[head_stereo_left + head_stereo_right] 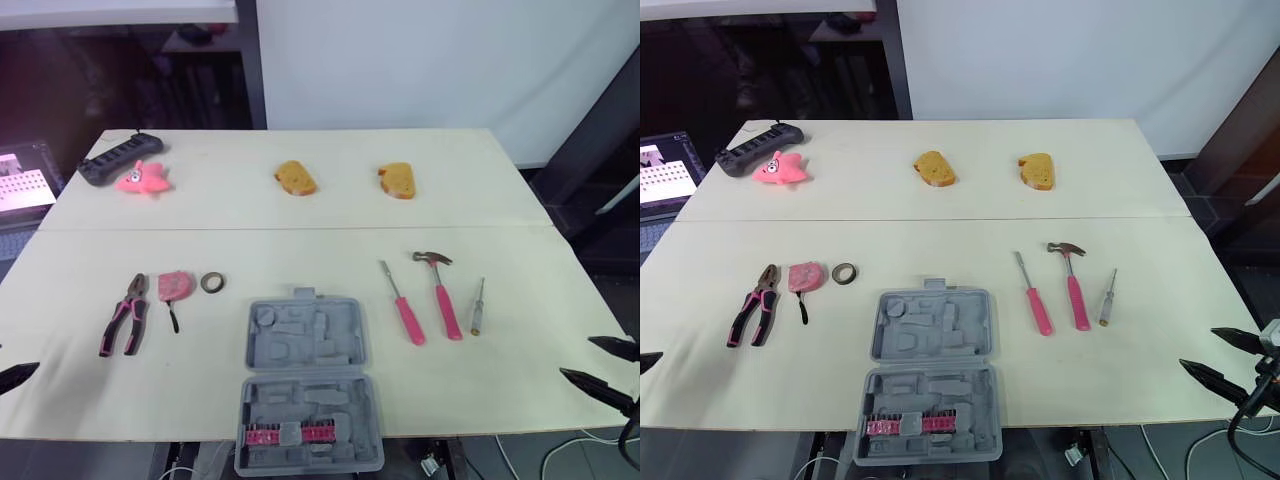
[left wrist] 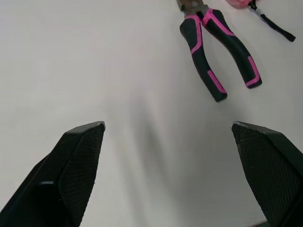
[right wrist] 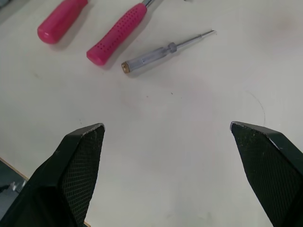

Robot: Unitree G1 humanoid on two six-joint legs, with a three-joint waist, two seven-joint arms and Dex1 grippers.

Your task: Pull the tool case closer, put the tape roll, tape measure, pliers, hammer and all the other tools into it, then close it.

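Note:
The grey tool case lies open at the table's near edge, a row of pink bits in its near half. Left of it lie black-and-pink pliers, a pink tape measure and a dark tape roll. Right of it lie a pink-handled screwdriver, a pink-handled hammer and a small clear tester screwdriver. My left gripper is open over bare table near the pliers. My right gripper is open at the table's right edge, near the tester screwdriver.
At the far side of the table lie a black power strip, a pink plush toy and two orange bread-like pieces. A laptop stands off the left edge.

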